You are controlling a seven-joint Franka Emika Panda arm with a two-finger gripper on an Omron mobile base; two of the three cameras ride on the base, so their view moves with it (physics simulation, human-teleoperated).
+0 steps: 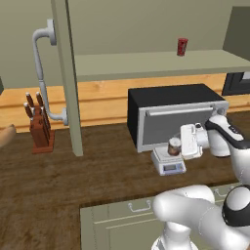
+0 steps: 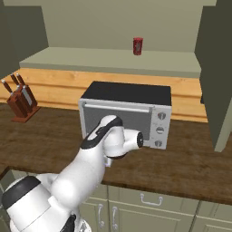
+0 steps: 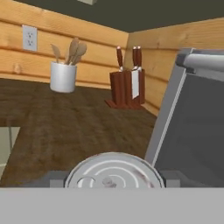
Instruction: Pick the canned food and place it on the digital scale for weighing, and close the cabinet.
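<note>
Standing on the digital scale (image 1: pixel 168 162), canned food (image 1: pixel 174 146) nearly touches toaster oven (image 1: pixel 173 114).

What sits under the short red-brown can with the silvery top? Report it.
The short red-brown can stands over the small white-grey digital scale, at the gripper. The can covers the platform's middle, so actual contact stays hidden.
</note>
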